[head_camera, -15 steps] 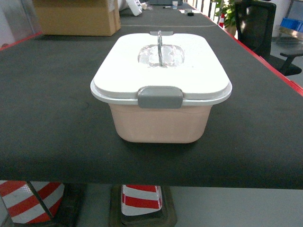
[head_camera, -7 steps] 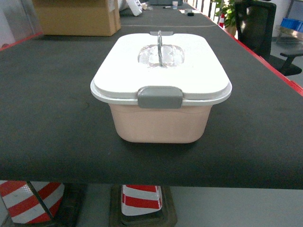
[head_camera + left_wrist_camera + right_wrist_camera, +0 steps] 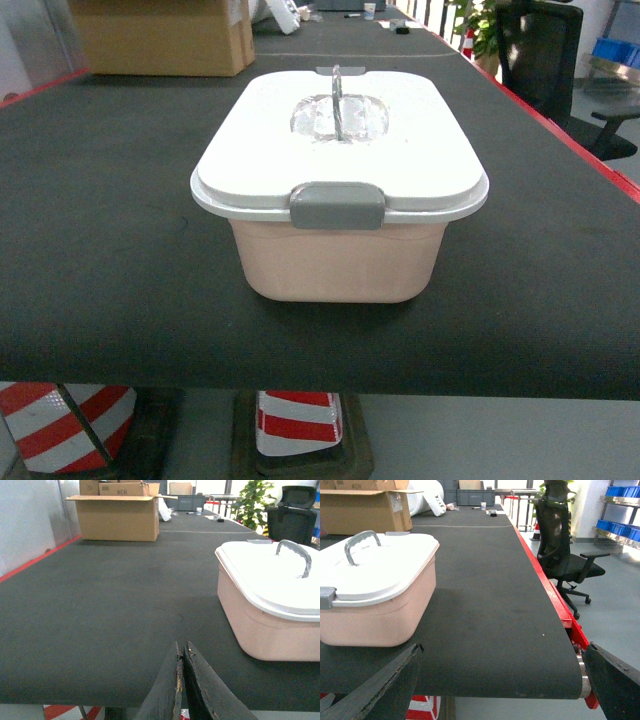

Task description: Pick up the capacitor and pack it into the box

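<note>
The box sits near the front edge of my black table, its white lid on and the grey clip facing me. My left jaws are pressed together holding nothing, left of the box; my right jaws gape wide and bare to its right.

We see the pale pink rectangular plastic box on the dark matted table — white lid seated, grey front clip down; brown cardboard carton behind.
</note>
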Robot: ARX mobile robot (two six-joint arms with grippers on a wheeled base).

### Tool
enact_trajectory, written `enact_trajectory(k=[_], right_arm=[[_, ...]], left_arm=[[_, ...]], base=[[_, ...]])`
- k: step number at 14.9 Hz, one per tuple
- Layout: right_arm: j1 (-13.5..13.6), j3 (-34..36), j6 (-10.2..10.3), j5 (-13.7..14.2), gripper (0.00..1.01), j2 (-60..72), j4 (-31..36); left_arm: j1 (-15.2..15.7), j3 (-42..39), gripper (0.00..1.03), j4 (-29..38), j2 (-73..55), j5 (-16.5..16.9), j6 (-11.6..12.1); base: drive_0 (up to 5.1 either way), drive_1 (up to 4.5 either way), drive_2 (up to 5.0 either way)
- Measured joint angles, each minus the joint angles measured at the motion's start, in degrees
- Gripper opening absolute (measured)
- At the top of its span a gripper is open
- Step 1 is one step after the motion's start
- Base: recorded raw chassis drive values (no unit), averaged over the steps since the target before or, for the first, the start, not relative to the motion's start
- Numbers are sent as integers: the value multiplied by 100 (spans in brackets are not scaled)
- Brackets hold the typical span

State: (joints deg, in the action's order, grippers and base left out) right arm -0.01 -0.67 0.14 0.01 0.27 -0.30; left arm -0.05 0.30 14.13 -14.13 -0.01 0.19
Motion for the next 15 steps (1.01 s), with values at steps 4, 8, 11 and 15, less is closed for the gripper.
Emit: enact_trajectory(k=[4, 8, 11, 15], right_arm=[[0, 0, 0, 0, 98, 0, 0], [0, 0, 0, 0, 98, 0, 2], [0, 0, 0, 2, 98, 0, 7], [0, 0, 0, 0, 98, 0, 4]], left_arm=[[0, 0, 2, -284, 278, -2, 0], [0, 2, 2, -501, 474, 0, 2], [0, 44, 2, -1414, 1351, 2, 0], [0, 42, 24, -1438, 1351, -4, -7]], base=[[0, 0, 0], [0, 0, 0], [0, 0, 0], [0, 0, 0]])
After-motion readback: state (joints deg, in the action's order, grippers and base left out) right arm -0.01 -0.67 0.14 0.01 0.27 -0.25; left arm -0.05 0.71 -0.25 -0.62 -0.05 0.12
